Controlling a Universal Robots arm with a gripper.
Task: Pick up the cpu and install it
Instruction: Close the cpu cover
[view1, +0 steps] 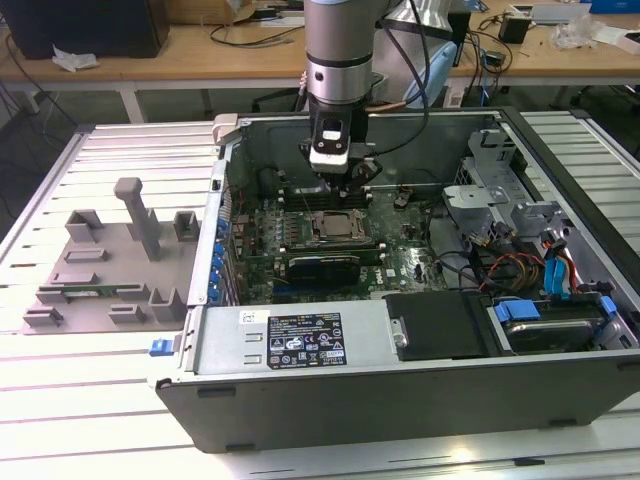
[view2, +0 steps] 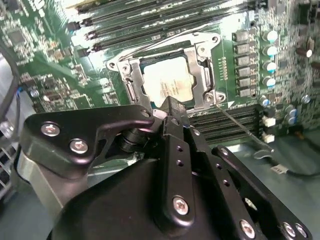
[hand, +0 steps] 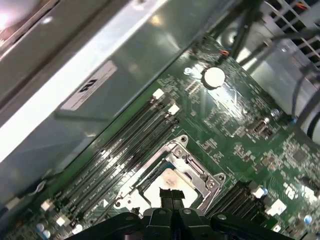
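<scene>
Closest to the lens, my claw (hand: 171, 194) hangs with its fingers pressed together, pinching nothing. Just beneath its tips the cpu (hand: 167, 181) lies flat inside the socket frame (hand: 198, 171) on the green board (hand: 235, 125), so placing looks done. I cannot tell whether the bracket is latched.

Exterior view: even overhead room light, the ribbed table (view1: 90, 420) glaring near white at the front, the inside of the open computer case (view1: 400, 400) in shade under the arm (view1: 338, 50). Second wrist view: the chip (view2: 167, 82) and its metal bracket (view2: 202, 65) flare bright behind the gripper (view2: 172, 107), a dark mass with little detail. First wrist view: the case wall (hand: 75, 65) washes out in a pale reflection; the green board (hand: 240, 130) beneath is dimmer.
</scene>
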